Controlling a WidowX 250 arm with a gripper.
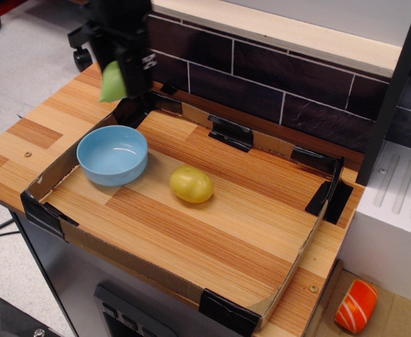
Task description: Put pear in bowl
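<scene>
Fingers of the black gripper (pixel 121 76) are closed on the pear (pixel 112 84), which hangs in the air, light green and partly hidden behind the dark finger on its right side. Pear position: above and just behind the far rim of the blue bowl (pixel 112 155), not touching it, over the rear left corner of the cardboard tray wall (pixel 58 168). The bowl sits on the wooden table (pixel 212 217) inside the tray, at its left end. A yellow oval fruit (pixel 191 184) lies on the boards to the right of the bowl, apart from it. An orange object (pixel 355 306) lies off the table at lower right. Nothing stands between pear and bowl. The arm comes down from the upper left edge of the view, roughly upright, its body motion-blurred.
</scene>
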